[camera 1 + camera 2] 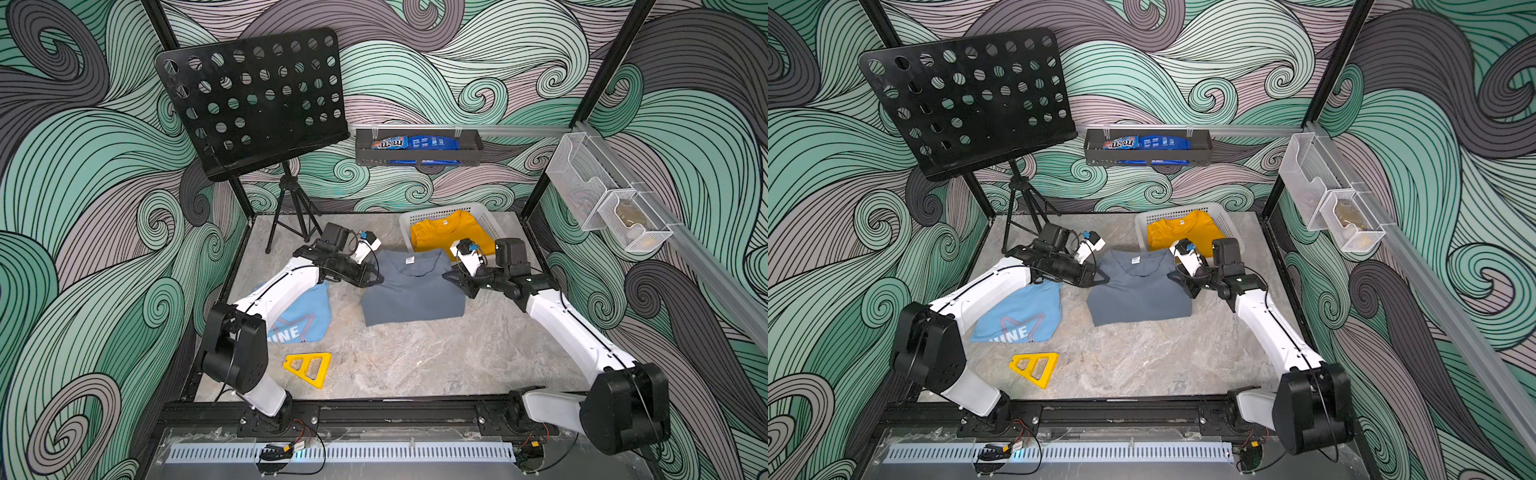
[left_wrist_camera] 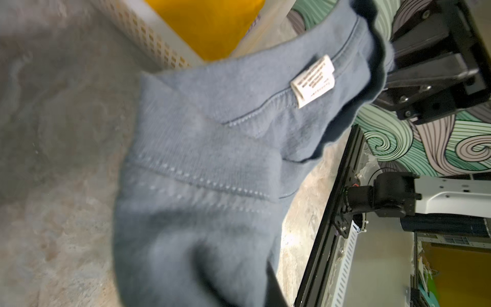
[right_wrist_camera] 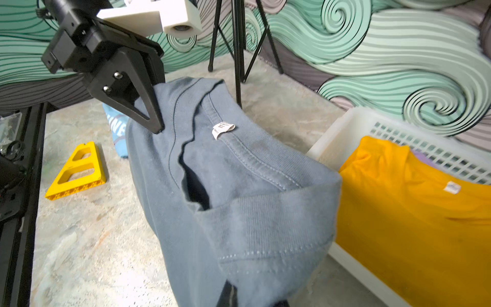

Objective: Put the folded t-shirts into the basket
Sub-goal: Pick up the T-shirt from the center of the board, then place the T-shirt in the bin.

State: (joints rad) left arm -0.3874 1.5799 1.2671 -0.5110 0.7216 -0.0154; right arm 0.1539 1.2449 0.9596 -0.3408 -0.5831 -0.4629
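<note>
While both arms reach toward the middle of the bench (image 1: 415, 365), the grey t-shirt (image 1: 411, 291) lies between them, a little toward 12 o'clock from the bench's centre, with its collar end raised. The left gripper (image 1: 374, 279) is closed narrow on the shoulder of this shirt at its 10 o'clock corner; the right wrist view shows the black fingers pinching the cloth (image 3: 155, 125). The right gripper (image 1: 451, 279) is closed narrow on the opposite shoulder, at 2 o'clock of the shirt, and in the left wrist view (image 2: 393, 77) the cloth edge runs into its jaws. Between the two grips the collar part of the grey t-shirt (image 3: 239, 199) hangs up from the bench, with its white label showing, while the lower part rests on the stone surface. The basket (image 1: 440, 210) stands at 1 o'clock of the bench, just beside the raised collar. Inside it the yellow t-shirt (image 1: 449, 232) lies flat on top, and a thin purple strip (image 3: 422, 156) under its far edge seems to be another shirt, but the view is too poor to be sure. The light blue t-shirt (image 1: 307, 316) lies on the bench at 9 o'clock, partly under the left arm. A yellow triangle piece (image 1: 309, 368) lies at 7 o'clock, apart from the shirts. A black music stand (image 1: 257, 99) stands at 11 o'clock.
</note>
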